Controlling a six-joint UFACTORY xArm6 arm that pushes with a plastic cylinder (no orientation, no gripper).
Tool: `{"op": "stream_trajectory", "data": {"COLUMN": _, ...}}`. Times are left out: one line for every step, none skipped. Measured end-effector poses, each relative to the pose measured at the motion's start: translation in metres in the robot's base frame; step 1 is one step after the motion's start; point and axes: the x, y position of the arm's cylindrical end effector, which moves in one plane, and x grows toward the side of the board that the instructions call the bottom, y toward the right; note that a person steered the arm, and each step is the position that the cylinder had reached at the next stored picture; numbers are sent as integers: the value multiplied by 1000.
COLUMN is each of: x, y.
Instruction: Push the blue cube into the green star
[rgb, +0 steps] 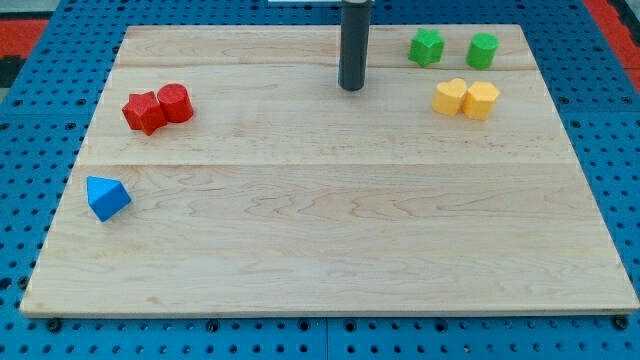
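The blue cube (107, 197) lies near the board's left edge, below the middle. The green star (426, 46) sits at the view's top right, with a green cylinder-like block (482, 49) just to its right. My tip (351, 87) rests on the board at the view's top centre, left of the green star and far up and right of the blue cube. It touches no block.
A red star (144, 112) and a red cylinder (175, 103) touch each other at the upper left. Two yellow blocks (451, 96) (481, 100) sit side by side below the green blocks. The wooden board (330, 250) lies on a blue pegboard.
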Motion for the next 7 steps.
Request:
{"op": "stream_trajectory", "data": {"x": -21, "y": -20}}
{"op": "stream_trajectory", "data": {"x": -57, "y": 22}}
{"op": "stream_trajectory", "data": {"x": -63, "y": 1}}
{"op": "stream_trajectory", "data": {"x": -71, "y": -32}}
{"op": "stream_trajectory", "data": {"x": -99, "y": -50}}
{"op": "stream_trajectory", "data": {"x": -105, "y": -47}}
{"op": "stream_trajectory", "data": {"x": -96, "y": -8}}
